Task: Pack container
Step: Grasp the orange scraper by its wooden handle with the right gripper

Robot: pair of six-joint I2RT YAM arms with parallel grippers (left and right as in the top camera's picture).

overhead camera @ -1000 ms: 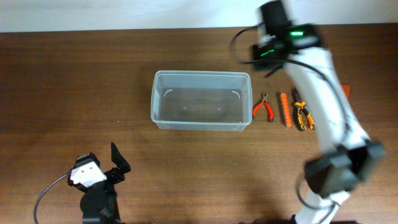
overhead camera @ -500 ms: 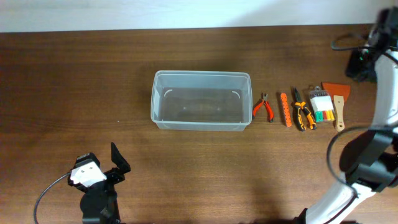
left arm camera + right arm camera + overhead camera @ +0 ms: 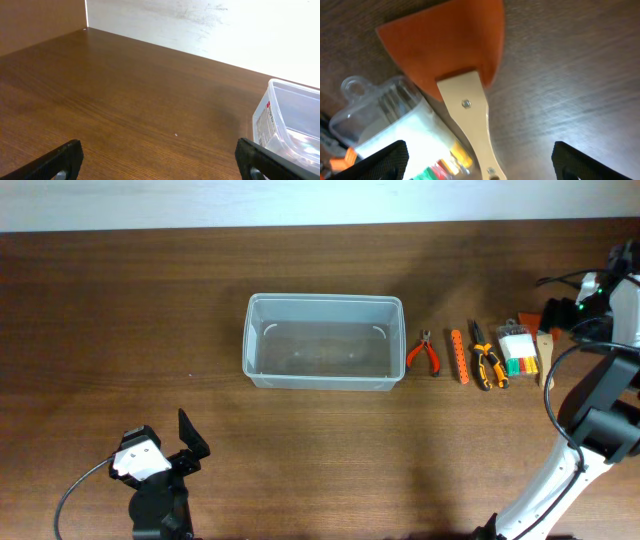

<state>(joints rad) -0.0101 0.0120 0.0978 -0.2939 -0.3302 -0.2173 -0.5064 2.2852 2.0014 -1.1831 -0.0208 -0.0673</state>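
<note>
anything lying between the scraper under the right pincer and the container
Yes, along the table: the bit case, yellow pliers, orange strip and red pliers lie in a row between the scraper and the container. Lifted over them, nothing visible blocks its open top.

The left arm (image 3: pixel 158 498) is finished in black, with a white block (image 3: pixel 137 456) mounted on top and a grey cable (image 3: pixel 72 492) looped from it. The right arm (image 3: pixel 603 425) is built of white tubular links joined by black housings. Black cables (image 3: pixel 556 281) are run along it, and a green light (image 3: pixel 578 304) is lit near its wrist. The left pincer (image 3: pixel 160 162) and the right pincer (image 3: pixel 480 160) are tipped in black.
</note>
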